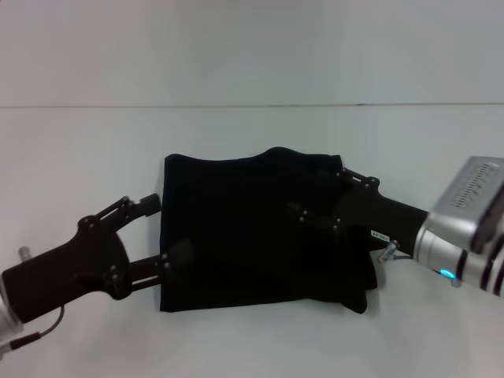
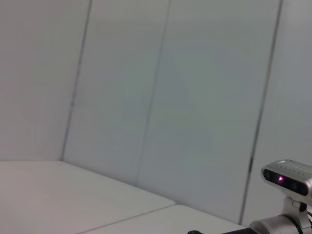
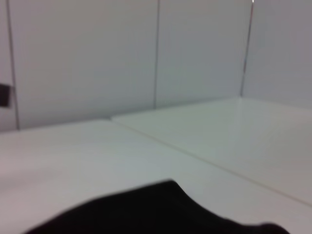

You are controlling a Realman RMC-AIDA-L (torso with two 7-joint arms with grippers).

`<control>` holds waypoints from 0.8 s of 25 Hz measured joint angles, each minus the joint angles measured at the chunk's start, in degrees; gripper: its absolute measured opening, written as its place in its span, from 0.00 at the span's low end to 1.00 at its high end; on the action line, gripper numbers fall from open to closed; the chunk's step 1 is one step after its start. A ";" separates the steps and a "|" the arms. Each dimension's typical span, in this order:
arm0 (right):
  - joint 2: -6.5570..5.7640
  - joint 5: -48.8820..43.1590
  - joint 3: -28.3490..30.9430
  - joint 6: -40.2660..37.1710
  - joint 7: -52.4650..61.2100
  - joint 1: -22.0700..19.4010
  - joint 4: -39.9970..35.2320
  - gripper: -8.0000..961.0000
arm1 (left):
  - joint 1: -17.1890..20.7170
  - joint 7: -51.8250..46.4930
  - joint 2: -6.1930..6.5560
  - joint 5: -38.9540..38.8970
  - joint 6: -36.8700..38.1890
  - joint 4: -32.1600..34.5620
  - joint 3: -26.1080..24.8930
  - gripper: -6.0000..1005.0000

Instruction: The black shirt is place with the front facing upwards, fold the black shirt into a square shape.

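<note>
The black shirt (image 1: pixel 236 236) lies folded into a rough rectangle in the middle of the white table (image 1: pixel 252 134); no lettering shows. My left gripper (image 1: pixel 165 231) is open at the shirt's left edge, one fingertip just outside the cloth and the other over the edge. My right gripper (image 1: pixel 316 195) hovers open over the right part of the shirt, its fingers spread and pointing left. The right wrist view catches only a dark hump of the black shirt (image 3: pixel 161 209). No fingers of the left arm's own show in the left wrist view.
Bare white table surrounds the shirt on all sides, with pale wall panels (image 2: pixel 170 97) behind. The right arm's silver wrist camera (image 2: pixel 287 178) appears in the left wrist view and at the right edge of the head view (image 1: pixel 472 197).
</note>
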 joint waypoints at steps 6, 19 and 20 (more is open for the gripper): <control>0.11 0.01 -0.02 7.96 0.12 1.55 1.96 0.83 | 0.98 0.90 -0.08 0.40 0.46 -1.01 -2.33 0.94; 0.02 1.42 0.13 9.58 0.45 0.99 2.70 0.83 | 1.05 0.66 0.07 0.68 0.20 -1.04 -2.46 0.94; -0.03 1.91 0.13 8.94 0.45 0.88 2.69 0.83 | 1.03 0.66 0.10 0.80 0.18 -1.04 -2.46 0.94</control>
